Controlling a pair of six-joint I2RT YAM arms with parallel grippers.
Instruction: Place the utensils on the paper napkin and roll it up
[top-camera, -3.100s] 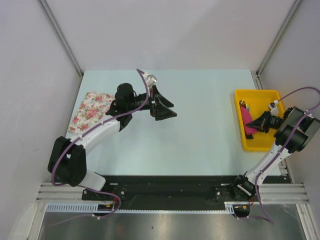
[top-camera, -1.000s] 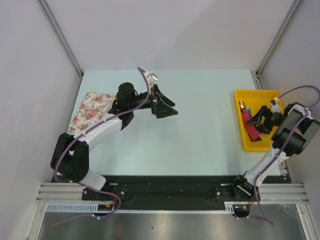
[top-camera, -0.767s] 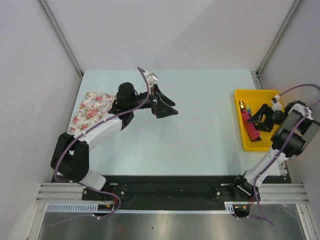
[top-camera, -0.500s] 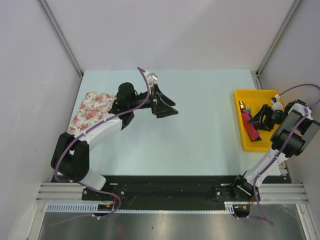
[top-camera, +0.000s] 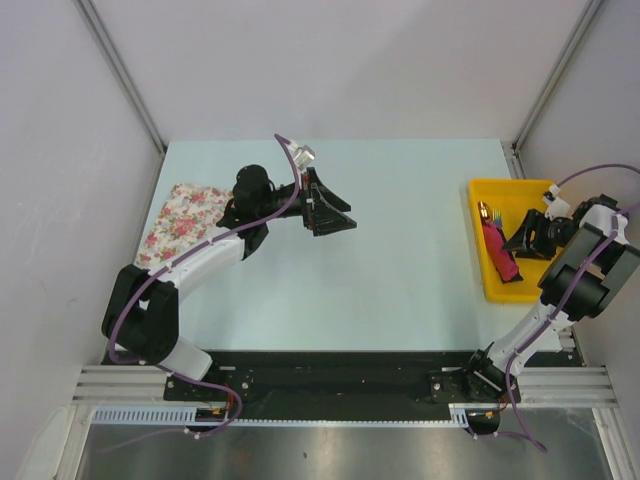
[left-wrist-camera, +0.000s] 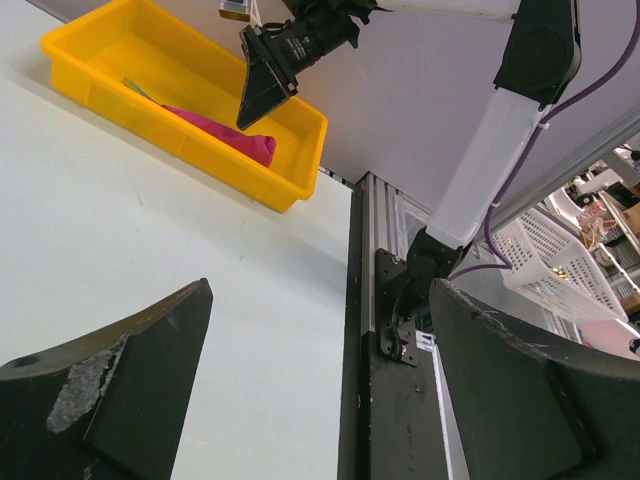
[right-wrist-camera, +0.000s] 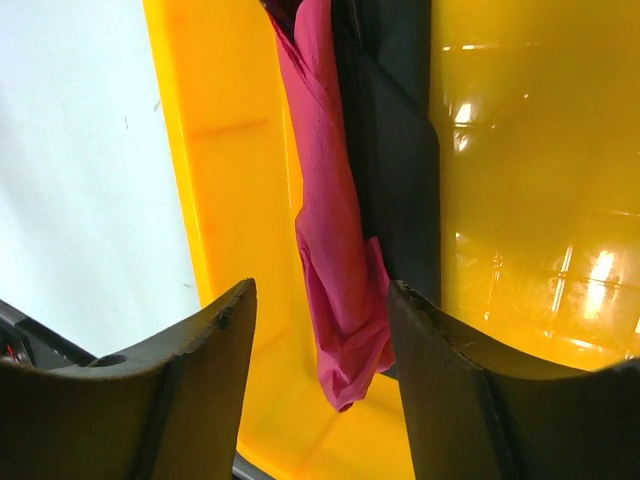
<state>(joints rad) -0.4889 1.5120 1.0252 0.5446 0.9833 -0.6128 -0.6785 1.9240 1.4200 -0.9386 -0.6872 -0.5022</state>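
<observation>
Table (top-camera: 400, 250): pale mint top, matte, evenly lit. Walls: three plain white panels, left (top-camera: 60, 150), rear (top-camera: 330, 60) and right (top-camera: 600, 120), joined by slanting aluminium posts (top-camera: 120, 75). Near edge: black base strip (top-camera: 330, 375), aluminium rail (top-camera: 120, 383), brushed steel sheet (top-camera: 330, 452). White plastic basket (left-wrist-camera: 545, 252) beside the table.

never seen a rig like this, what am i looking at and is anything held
Two robot arms are bolted at the near edge of a pale table. One picture looks down from overhead; the other two come from a camera on each wrist. A white floral cloth lies at the left. A yellow plastic tray at the right holds a bunched magenta paper napkin beside a black flat bar. The left gripper, the dark wedges in its own view, hangs open over the table. The right gripper hovers over the napkin, jaws apart. Nothing is held.
</observation>
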